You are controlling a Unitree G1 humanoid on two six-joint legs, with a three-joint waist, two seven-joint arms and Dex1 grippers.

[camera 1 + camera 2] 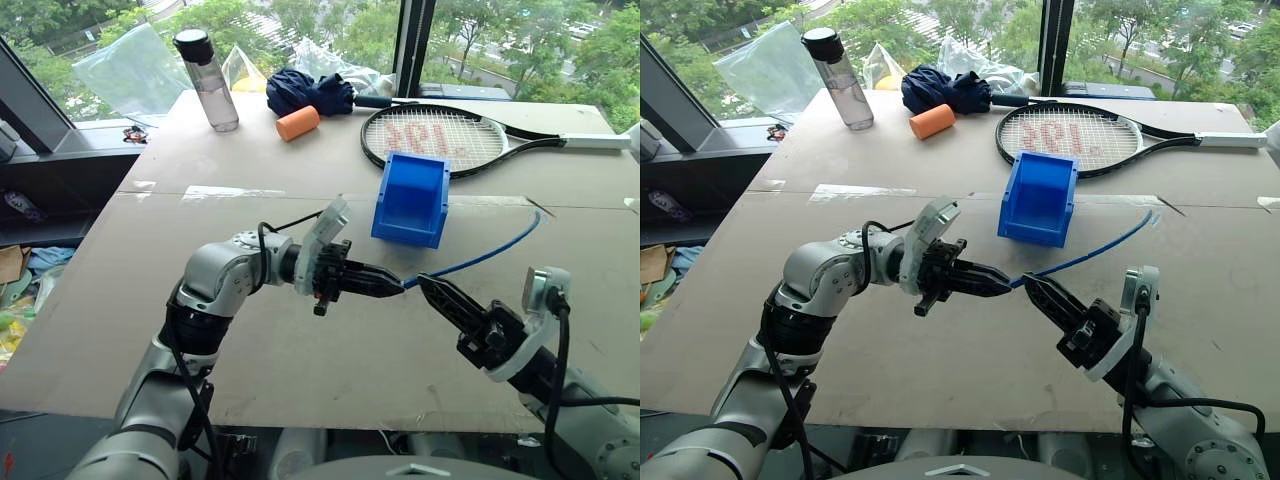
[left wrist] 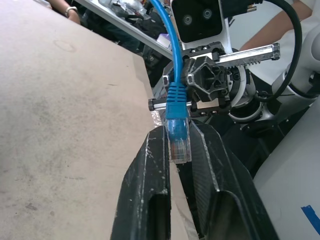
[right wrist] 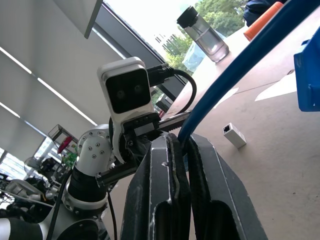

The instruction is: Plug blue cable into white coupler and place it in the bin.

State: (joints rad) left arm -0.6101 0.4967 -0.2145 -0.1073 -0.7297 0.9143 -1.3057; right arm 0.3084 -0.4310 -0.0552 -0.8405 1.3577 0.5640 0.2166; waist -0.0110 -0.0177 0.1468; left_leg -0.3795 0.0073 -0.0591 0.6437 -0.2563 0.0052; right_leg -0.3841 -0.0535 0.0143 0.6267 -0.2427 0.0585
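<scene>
The cardboard-covered table (image 1: 300, 330) bore the bin (image 1: 411, 200); a racket (image 1: 440, 136), bottle (image 1: 208, 80), orange cylinder (image 1: 297, 122), dark cloth (image 1: 308, 92); the white coupler (image 3: 234, 135).

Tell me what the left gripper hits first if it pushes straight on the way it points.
Most likely the right gripper. The left gripper, shut on the blue cable plug, points straight at its tips, which also pinch the cable. Depth between them is uncertain.

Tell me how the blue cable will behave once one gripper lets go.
Probably floppy: the blue cable hangs in a loose arc from the grippers to the table. Its plug end looks stiffer, standing straight between the left gripper fingers. It seems light, so the free end would likely swing from the right gripper.
</scene>
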